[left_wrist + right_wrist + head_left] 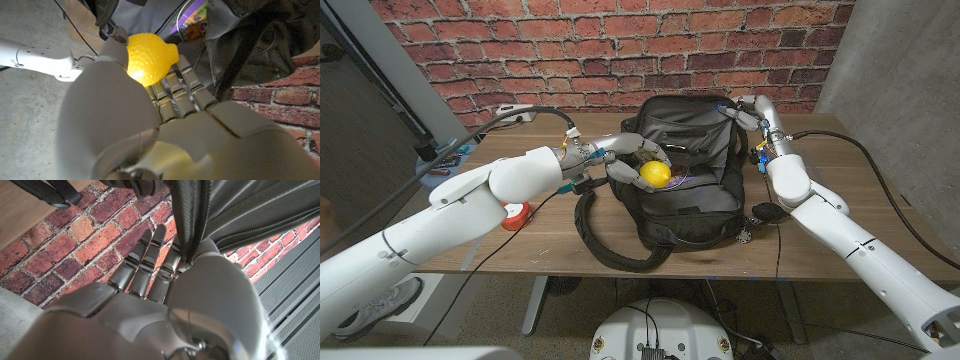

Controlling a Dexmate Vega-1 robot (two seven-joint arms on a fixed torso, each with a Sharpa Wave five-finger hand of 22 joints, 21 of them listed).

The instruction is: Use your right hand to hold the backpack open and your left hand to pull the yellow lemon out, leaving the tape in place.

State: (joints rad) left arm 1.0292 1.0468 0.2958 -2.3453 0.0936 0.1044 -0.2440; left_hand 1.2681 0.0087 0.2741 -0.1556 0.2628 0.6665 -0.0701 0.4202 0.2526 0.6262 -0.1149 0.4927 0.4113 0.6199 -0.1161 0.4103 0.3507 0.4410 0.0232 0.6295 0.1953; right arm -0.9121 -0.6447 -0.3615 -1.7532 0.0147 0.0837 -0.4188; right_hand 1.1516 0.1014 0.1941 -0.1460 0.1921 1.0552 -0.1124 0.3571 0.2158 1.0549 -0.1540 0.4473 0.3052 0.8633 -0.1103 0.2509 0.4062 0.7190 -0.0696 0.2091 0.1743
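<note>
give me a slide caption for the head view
Left hand holds the yellow lemon over the open black backpack while the right hand grips its far rim.

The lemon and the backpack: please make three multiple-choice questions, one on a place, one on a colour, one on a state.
1. Where is the lemon?
A. in the left hand, over the backpack's opening
B. on the table
C. on the floor

2. What colour is the backpack?
A. red
B. black
C. white

3. What is the right hand doing?
A. holding the lemon
B. gripping the backpack's edge
C. hanging beside the table

Answers: 1 A, the fingers wrap it above the bag; 2 B, the fabric is black; 3 B, the right wrist view shows the zipper edge in its grip.
</note>
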